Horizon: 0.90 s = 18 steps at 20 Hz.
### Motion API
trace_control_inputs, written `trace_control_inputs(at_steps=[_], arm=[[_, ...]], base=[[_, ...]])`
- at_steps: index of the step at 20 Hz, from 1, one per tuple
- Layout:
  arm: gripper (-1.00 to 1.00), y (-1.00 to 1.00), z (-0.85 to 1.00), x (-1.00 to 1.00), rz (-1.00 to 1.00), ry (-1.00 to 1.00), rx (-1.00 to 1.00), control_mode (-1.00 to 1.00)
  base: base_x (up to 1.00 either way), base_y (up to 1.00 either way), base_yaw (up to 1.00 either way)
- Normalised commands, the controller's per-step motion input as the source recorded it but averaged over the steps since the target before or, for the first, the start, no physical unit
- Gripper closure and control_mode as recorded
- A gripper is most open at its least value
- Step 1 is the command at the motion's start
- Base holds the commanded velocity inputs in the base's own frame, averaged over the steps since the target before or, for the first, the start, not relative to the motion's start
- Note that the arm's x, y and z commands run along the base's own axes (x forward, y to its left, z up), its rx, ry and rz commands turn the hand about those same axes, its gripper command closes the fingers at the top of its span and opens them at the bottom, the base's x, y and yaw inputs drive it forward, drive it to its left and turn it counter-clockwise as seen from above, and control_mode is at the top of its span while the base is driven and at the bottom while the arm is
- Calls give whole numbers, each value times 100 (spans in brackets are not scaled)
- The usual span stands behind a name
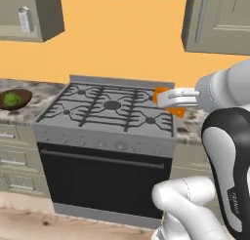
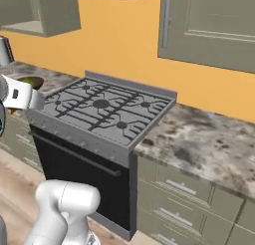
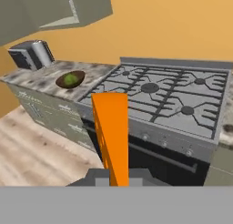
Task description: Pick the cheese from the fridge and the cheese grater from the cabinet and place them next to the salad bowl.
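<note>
Holding the cheese (image 3: 111, 136) in my hand (image 1: 168, 98) beside the stove (image 1: 110, 110), I see the salad bowl (image 3: 70, 79) on the counter (image 3: 41, 79).

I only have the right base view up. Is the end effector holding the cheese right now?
Observer: Yes. In the hand view the orange cheese stands clamped between the fingertips, and the left base view shows the end effector over the right edge of the stove.
Operator: And the grater, where is it?
Observer: In the left base view the cheese grater stands in the open cabinet at upper left, above the salad bowl on the counter.
</note>
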Motion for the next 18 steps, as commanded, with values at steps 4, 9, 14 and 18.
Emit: trace_control_inputs(at_steps=[4,9,14,18], arm=[[100,0,0,0,0,0,0,100],[100,0,0,0,0,0,0,100],[100,0,0,0,0,0,0,100],[100,0,0,0,0,0,0,100]], base=[[57,100,-31],[62,100,-38],[53,100,-43],[45,100,-45]])
